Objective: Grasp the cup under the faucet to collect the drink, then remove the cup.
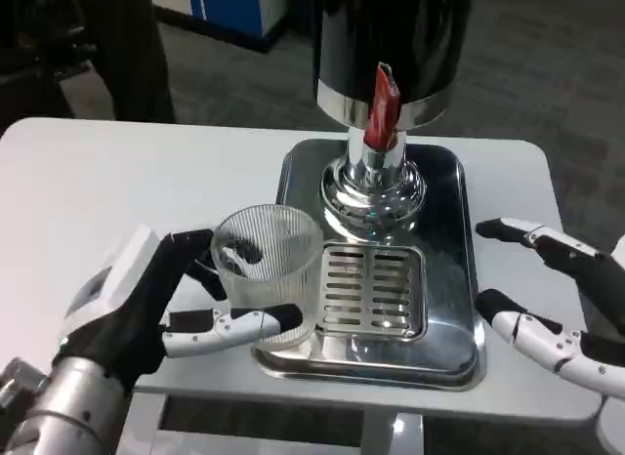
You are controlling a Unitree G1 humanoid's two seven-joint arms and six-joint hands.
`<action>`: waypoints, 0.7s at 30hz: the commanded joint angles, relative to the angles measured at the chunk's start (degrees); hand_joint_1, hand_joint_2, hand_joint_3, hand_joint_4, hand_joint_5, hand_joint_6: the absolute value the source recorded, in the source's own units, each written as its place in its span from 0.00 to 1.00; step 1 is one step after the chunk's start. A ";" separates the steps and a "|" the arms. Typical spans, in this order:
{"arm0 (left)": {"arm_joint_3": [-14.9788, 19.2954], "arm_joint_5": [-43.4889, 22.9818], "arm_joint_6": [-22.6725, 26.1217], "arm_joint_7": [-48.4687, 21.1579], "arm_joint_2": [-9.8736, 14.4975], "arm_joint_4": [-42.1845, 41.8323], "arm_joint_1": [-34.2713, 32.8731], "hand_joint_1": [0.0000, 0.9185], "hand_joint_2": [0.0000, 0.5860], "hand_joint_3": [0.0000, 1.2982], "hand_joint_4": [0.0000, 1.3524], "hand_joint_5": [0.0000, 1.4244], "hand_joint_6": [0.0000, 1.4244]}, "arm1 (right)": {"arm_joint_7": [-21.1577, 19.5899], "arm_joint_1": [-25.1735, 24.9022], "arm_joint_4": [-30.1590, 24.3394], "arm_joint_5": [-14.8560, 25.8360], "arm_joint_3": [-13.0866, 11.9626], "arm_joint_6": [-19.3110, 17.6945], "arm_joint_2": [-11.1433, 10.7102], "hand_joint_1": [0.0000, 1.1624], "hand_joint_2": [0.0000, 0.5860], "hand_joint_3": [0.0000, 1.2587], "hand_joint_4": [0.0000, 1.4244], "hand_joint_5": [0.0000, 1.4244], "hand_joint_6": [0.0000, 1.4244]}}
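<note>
A white table (117, 182) fills the lower part of the head view, and beyond its far edge lies a dark grey carpeted floor (547, 64) with a blue-and-white cabinet (234, 6) standing at the top left. On the table sits a polished steel drip tray (454, 279) with a slotted grate (371, 289) set into its middle. Behind the grate rises the chrome pedestal of a black drink dispenser (391, 35), whose red tap lever (384, 103) hangs above the faucet (376, 157). The clear ribbed cup (269, 269) is held in the air over the tray's left front part, just beside the grate and to the left of the faucet, not directly beneath it. The left hand (166, 304) grips the cup: one white-and-black finger runs along the near side of the cup at its base, and dark fingertips show through the glass on the far side, so the fingers wrap it from both sides. The right hand (557, 299) hovers off the tray's right edge with its fingers spread apart and pointing left, holding nothing
</note>
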 commanded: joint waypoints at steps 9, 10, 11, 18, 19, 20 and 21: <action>-4.19 4.51 -1.82 2.87 1.29 7.35 -8.86 0.56 0.09 0.53 0.44 0.44 0.25 | -0.95 0.43 0.79 0.17 -0.27 0.04 0.36 0.24 0.61 0.15 0.09 0.07 0.09; -4.51 4.81 -1.84 2.88 1.34 7.76 -9.35 0.55 0.09 0.53 0.44 0.44 0.25 | -0.94 0.39 0.79 0.16 -0.26 0.08 0.37 0.24 0.61 0.15 0.09 0.07 0.09; -4.87 5.10 -1.88 2.89 1.42 8.19 -9.84 0.55 0.09 0.53 0.44 0.44 0.25 | -0.93 0.37 0.79 0.15 -0.25 0.10 0.38 0.24 0.61 0.15 0.09 0.07 0.09; -7.03 6.72 -2.11 2.67 1.67 11.09 -12.54 0.54 0.09 0.53 0.44 0.43 0.25 | -0.87 0.32 0.69 0.28 -0.27 0.46 0.50 0.24 0.61 0.15 0.09 0.07 0.09; -7.39 7.04 -2.12 2.68 1.79 11.40 -12.84 0.54 0.09 0.53 0.44 0.43 0.25 | -0.88 0.33 0.68 0.27 -0.27 0.48 0.52 0.24 0.61 0.15 0.09 0.07 0.09; -7.63 7.23 -2.13 2.71 1.88 11.59 -13.03 0.54 0.09 0.53 0.44 0.43 0.25 | -0.89 0.34 0.66 0.28 -0.27 0.52 0.54 0.24 0.61 0.15 0.09 0.07 0.09; -8.11 7.59 -1.96 2.56 1.90 12.11 -13.61 0.54 0.09 0.53 0.44 0.43 0.25 | -0.90 0.34 0.65 0.28 -0.27 0.56 0.57 0.24 0.61 0.15 0.09 0.07 0.09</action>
